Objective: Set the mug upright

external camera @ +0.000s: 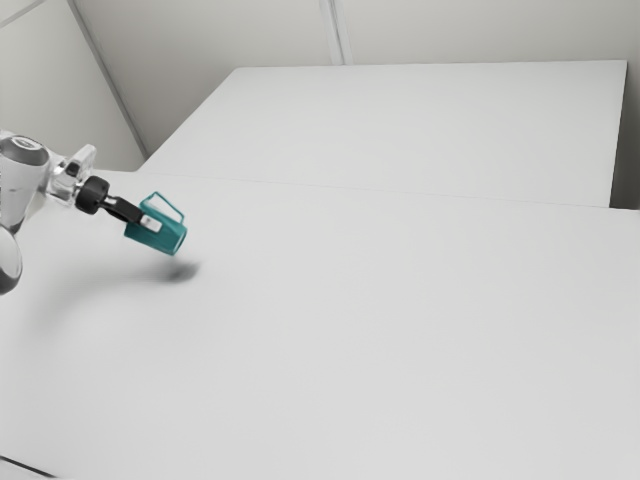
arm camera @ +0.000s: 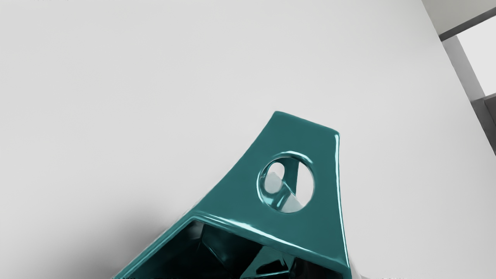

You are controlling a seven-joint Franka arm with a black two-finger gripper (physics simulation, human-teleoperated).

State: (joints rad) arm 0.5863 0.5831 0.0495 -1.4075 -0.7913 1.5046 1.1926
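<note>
Pinching the teal mug [external camera: 169, 238] above the table [external camera: 400, 320], at the exterior view's left, your gripper [external camera: 150, 224] points roughly along its long axis, slanting down rightward; righting it likely needs tilting that axis vertical.

A smooth, matte white tabletop [external camera: 400, 330] spreads across the exterior view, with a second flat white surface [external camera: 430, 125] beyond a thin seam. Behind stand plain pale grey walls [external camera: 200, 35], a narrow vertical strip [external camera: 337, 30] running down one. Light falls soft and even, leaving a blurred shadow [external camera: 182, 272] on the tabletop. The wrist view catches a dark grey band [arm camera: 469, 24] bordering a bright white panel [arm camera: 478, 58].
</note>
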